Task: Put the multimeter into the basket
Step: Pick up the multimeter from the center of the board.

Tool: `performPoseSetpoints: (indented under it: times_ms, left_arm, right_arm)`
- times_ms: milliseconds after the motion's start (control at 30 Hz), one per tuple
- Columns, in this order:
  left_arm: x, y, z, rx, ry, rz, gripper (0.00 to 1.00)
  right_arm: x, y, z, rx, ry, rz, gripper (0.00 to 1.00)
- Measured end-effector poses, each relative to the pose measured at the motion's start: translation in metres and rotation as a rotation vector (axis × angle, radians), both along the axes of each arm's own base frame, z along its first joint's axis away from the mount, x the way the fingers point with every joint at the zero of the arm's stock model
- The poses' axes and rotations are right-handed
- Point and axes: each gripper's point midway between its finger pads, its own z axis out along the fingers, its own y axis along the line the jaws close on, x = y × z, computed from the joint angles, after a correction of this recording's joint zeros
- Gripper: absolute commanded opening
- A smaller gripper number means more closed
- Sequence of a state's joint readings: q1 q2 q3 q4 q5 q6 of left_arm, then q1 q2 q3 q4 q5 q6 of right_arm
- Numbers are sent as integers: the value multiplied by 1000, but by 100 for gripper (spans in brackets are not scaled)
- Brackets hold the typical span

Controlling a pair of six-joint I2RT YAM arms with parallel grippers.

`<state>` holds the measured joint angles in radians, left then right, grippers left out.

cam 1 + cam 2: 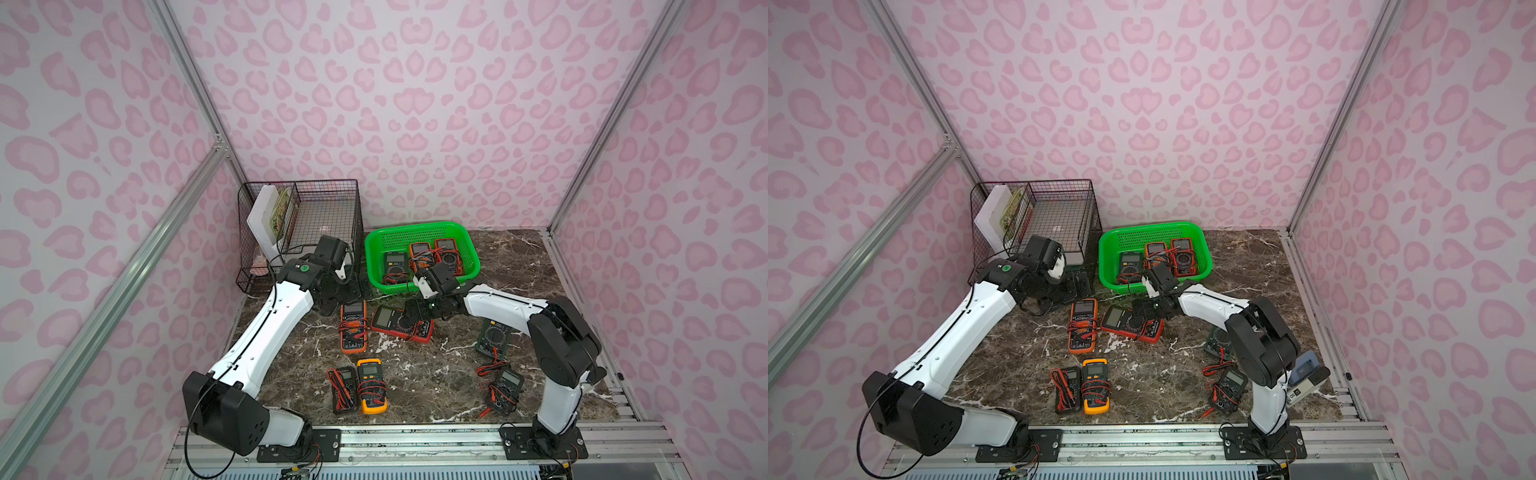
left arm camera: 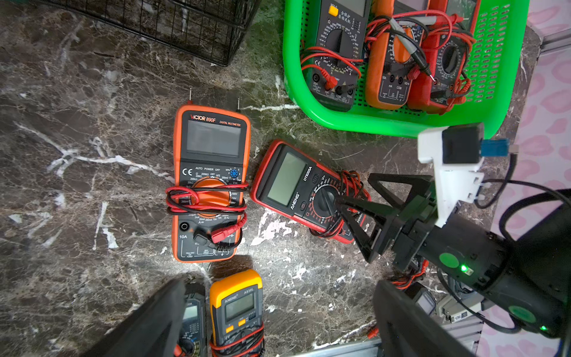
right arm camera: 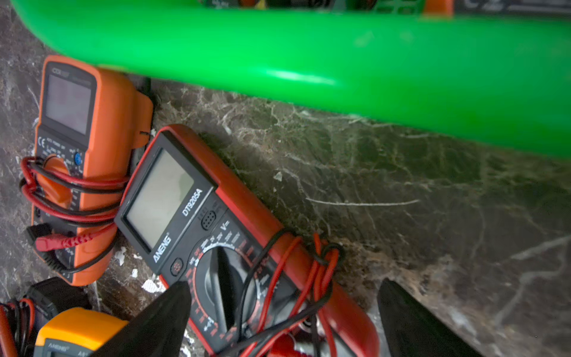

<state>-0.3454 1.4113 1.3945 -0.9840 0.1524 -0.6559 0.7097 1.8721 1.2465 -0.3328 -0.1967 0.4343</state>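
Multimeters number nine in all: three in the basket (image 1: 419, 227) and six on the table (image 1: 432, 374).

The green basket stands far and a little right of centre. Side by side in it lie a dark multimeter (image 1: 395, 264), an orange-cased multimeter (image 1: 419, 253) and a red-orange multimeter (image 1: 449, 254), each with red and black leads.

Just near of the basket, the red multimeter (image 1: 390, 322) lies slanted on the marble, with its leads bundled round its dial end. To its left, close but apart, is a tall orange multimeter (image 1: 353, 326). At the near centre are two more, a small black multimeter (image 1: 344, 388) and a yellow multimeter (image 1: 372, 386), side by side. On the right are a green multimeter (image 1: 492, 338) and, nearer, a black multimeter (image 1: 505, 390) with loose leads.

There are two arms. The right tool (image 3: 282, 282) hangs over the red multimeter's dial end with its jaws spread wide and nothing in them. One finger is above the face and the other beyond the case edge. The left tool (image 2: 279, 284) is released too, raised over the table left of the basket.

One black wire rack (image 1: 332, 208) stands at the far left.
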Motion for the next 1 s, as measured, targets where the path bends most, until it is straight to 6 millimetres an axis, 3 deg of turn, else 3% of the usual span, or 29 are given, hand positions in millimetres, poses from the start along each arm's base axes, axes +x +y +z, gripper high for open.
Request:
performPoseSetpoints:
  times_ms: [600,733,1000]
  left_arm:
    - [-3,1,-11,-1,28,19,99]
    - [-3,1,-11,-1,27,19,99]
    - [-6,3,-12,5,28,23,99]
  right_arm:
    - [-72,15,-3,-59,36,185,99]
    - [-71,19,0,-93,16,197,99]
    - [-51,27,10,-161,-71,195,99]
